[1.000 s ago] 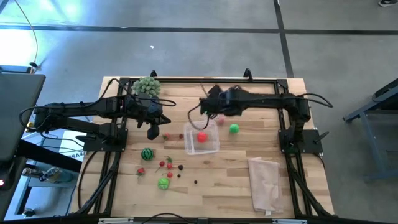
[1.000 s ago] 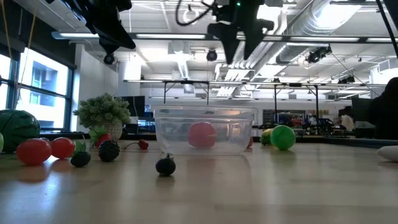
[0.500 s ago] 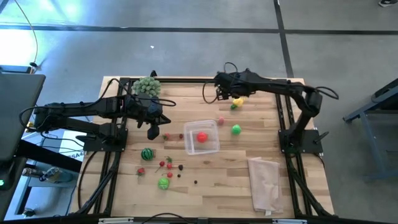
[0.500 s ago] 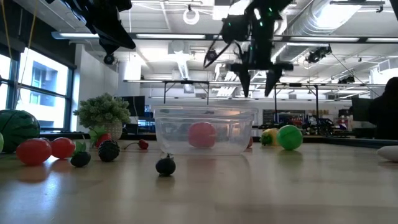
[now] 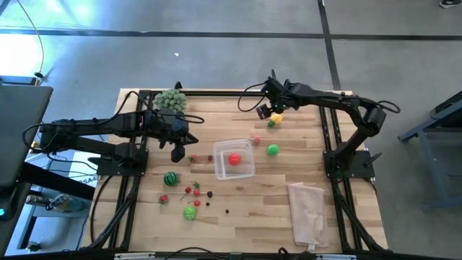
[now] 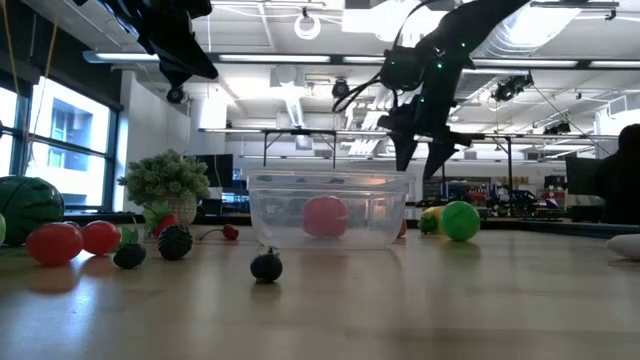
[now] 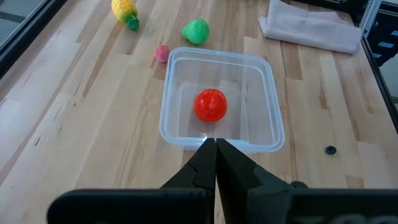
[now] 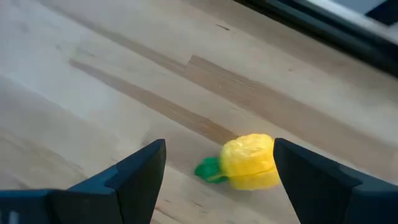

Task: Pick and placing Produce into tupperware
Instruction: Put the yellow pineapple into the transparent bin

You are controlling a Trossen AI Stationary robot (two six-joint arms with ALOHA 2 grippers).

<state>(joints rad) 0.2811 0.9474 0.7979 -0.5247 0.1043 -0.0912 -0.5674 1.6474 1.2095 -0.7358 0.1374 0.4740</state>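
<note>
- Seen from above: one red ball (image 5: 234, 159) in the clear container (image 5: 248, 169) near the middle of the tabletop; everything else of the produce outside it. Near the far edge, a yellow fruit with a green leaf (image 5: 275, 119); between it and the container, a small pink piece (image 5: 256, 141) and a green ball (image 5: 272, 150). Toward the left near corner, a striped green ball (image 5: 170, 178), a green piece (image 5: 189, 212), red pieces and small dark berries (image 5: 196, 191). Judged barely begun: one item in, about a dozen to go.
- Right gripper (image 5: 268, 110) over the yellow fruit, spread wide, holding nothing. Left gripper (image 5: 177, 152) left of the container, clenched and empty, waiting.
- At table height: red ball (image 6: 324, 216) inside the container (image 6: 262, 215); a dark berry (image 6: 265, 266) just in front of it; green ball (image 6: 459, 221) and yellow fruit (image 6: 433, 219) beyond on the right; two red fruits (image 6: 74, 241) and the striped ball (image 6: 26, 205) at the left edge.
- Left wrist: closed fingers (image 7: 231, 168) pointing at the container (image 7: 271, 84), one red ball (image 7: 210, 104) in it.
- Right wrist: open fingers (image 8: 134, 177) on either side of the yellow fruit (image 8: 250, 161), apart from it; likely next pick.
</note>
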